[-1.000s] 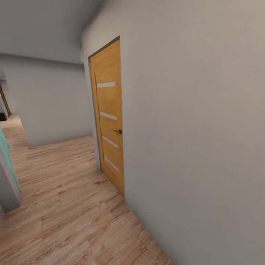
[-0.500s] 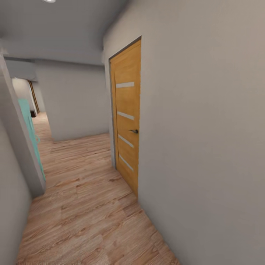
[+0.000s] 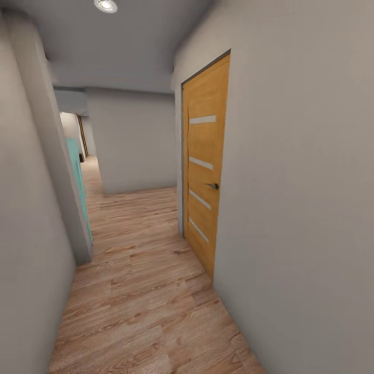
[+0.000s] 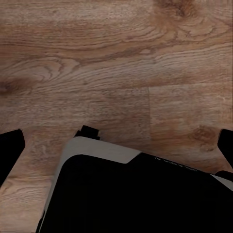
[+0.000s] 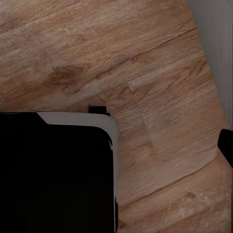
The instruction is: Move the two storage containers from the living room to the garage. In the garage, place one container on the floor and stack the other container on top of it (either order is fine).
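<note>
Transit | view swung since a second ago; orange door now right of centre, hallway ahead over plank floor | containers not seen; fetching pending | both tools: grip state untellable

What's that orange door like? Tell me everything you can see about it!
The orange door is tall, narrow and honey-coloured, and looks like wood with a faint grain. Four thin pale strips run across it, one above another. A small dark lever handle sticks out about halfway up, near the edge closer to the camera. The door is shut, standing upright in a thin grey frame set into the grey wall on the hallway's right side. Its bottom edge meets the wood-plank floor. Nothing else touches it.
</note>
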Controlling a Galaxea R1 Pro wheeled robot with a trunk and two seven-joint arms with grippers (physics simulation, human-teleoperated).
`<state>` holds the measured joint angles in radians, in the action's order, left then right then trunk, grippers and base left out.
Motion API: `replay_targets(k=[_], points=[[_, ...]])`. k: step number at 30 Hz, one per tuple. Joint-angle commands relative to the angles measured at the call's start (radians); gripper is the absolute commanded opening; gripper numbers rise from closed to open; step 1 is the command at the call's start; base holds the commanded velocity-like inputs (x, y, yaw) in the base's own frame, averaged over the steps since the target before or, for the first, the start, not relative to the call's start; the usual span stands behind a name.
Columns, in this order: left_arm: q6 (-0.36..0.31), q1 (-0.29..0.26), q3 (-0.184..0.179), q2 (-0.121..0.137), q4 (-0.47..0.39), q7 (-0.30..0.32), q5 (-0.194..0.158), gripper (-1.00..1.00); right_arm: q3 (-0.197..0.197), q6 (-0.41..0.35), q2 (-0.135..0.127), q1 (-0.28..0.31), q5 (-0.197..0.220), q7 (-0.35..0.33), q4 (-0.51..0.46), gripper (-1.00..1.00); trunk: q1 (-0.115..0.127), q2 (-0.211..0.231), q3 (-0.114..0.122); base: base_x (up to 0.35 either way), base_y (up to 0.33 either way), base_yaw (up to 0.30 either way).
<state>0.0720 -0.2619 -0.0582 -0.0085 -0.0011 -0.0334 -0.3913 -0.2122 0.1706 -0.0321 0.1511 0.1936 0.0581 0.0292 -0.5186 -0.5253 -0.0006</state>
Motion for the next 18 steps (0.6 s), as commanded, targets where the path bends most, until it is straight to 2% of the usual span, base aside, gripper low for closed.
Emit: replay_targets(k=[1, 12, 18], points=[[0.003, 0.0, -0.006, -0.001, 0.001, -0.003, -0.006, 1.0, -0.009, 0.006, -0.001, 0.001, 0.009, 0.0, 0.003, 1.0, 0.0, -0.001, 0.0, 0.0, 0.0, 0.3], [0.004, 0.0, -0.005, -0.003, 0.0, -0.002, -0.006, 1.0, -0.01, 0.006, -0.003, 0.001, 0.009, 0.0, 0.003, 1.0, 0.0, -0.001, 0.0, 0.01, 0.0, 0.3], [0.002, 0.0, -0.003, 0.009, 0.0, -0.003, -0.007, 1.0, -0.01, 0.006, -0.003, 0.001, 0.009, 0.0, 0.003, 1.0, 0.0, -0.001, 0.0, 0.24, 0.0, 0.3]])
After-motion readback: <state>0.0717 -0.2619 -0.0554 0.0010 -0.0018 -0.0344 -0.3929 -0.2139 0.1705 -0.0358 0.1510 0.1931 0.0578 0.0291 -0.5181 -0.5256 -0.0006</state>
